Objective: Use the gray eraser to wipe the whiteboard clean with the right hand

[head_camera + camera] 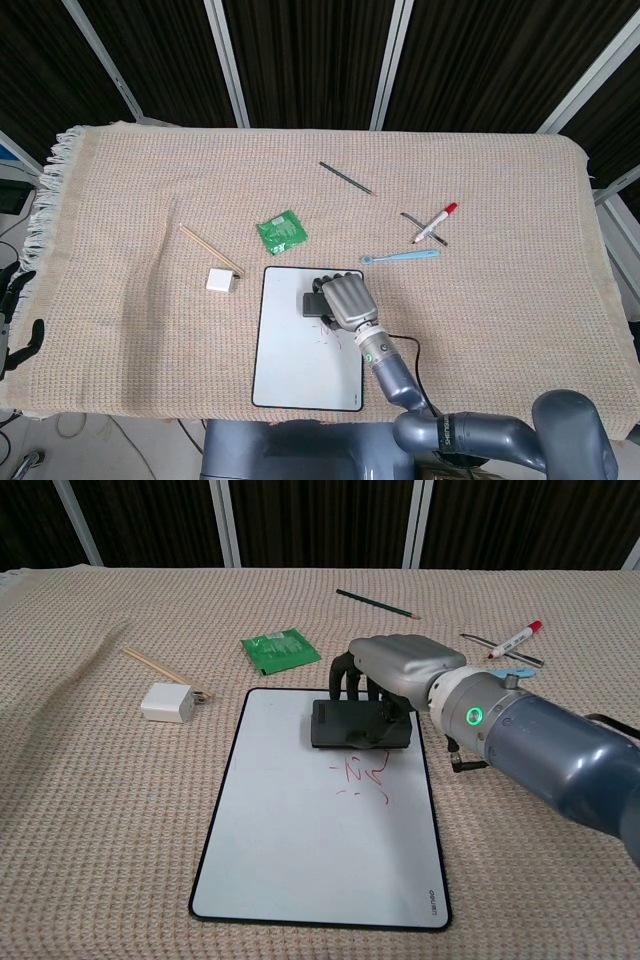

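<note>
The whiteboard [290, 360] [300, 850] lies flat near the table's front edge, with red scribbles [362, 777] in its middle. My right hand [342, 299] [395, 670] grips the gray eraser [311, 304] [352, 726] from above and holds it over the board's upper part, just above the scribbles. Whether the eraser touches the board I cannot tell. My left hand [14, 300] shows only as dark fingers at the far left edge of the head view, off the table, with nothing in it.
A white block [222, 281] [167, 702] and wooden sticks [208, 249] lie left of the board. A green packet [281, 231] [280, 649] sits behind it. A pencil [346, 178], a red-capped marker [435, 222] [514, 640] and a blue toothbrush [400, 256] lie to the back right.
</note>
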Robot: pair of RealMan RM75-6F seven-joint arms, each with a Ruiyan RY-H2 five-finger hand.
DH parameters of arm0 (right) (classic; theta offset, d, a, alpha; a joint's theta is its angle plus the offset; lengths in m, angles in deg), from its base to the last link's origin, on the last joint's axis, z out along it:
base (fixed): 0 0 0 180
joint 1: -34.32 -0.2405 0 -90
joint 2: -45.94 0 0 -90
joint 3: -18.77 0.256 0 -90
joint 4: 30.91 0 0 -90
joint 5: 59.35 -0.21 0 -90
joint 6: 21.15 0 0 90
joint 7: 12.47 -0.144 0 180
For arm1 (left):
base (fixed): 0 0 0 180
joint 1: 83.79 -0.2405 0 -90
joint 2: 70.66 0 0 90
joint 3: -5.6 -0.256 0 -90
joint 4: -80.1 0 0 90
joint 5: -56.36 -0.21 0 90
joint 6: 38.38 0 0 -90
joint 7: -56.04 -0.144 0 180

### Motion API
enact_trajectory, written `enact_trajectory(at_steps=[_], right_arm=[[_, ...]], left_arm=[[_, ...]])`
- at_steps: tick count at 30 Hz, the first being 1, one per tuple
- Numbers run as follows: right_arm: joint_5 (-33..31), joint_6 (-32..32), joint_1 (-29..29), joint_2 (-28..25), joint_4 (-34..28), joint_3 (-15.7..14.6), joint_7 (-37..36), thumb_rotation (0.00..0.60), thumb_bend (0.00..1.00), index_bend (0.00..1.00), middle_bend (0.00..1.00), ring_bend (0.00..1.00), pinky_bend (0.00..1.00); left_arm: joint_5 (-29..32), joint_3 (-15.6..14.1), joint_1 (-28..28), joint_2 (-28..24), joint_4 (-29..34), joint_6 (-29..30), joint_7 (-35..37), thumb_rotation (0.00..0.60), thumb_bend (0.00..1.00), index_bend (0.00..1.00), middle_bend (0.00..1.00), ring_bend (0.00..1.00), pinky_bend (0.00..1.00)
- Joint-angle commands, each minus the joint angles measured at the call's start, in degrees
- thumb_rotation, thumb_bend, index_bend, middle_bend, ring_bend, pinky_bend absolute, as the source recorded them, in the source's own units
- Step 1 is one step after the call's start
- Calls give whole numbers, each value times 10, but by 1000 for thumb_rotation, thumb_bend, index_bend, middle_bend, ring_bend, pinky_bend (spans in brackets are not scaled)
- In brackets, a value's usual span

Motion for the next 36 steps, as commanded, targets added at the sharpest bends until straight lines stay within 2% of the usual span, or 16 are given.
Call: enact_trajectory(at_steps=[1,7,13,27,31,36], right_arm=[[3,-4,0,5,6,-8,5,600,405,464,502,468,507],[14,-8,12,-4,-10,-30,4,600,406,469,505,469,507],[26,-9,31,-27,-53,-63,0,600,406,470,505,469,507],[101,-46,76,-56,-130,-142,-2,600,406,478,506,471,507],[110,-46,80,-53,-127,-144,-4,600,404,478,506,470,507],[110,-45,77,-41,-104,-127,-5,600,405,478,507,471,507]], left_arm=[[0,0,0,0,0,0,1,600,461,131,9,0,0],[-1,-1,0,0,0,-1,0,600,461,130,9,0,0],[0,-1,0,0,0,0,-2,600,462,131,9,0,0],[0,0,0,2,-2,1,-3,600,461,131,9,0,0],[0,1,0,2,-2,1,-3,600,462,131,9,0,0],[0,0,0,2,-2,1,-4,600,462,131,9,0,0]])
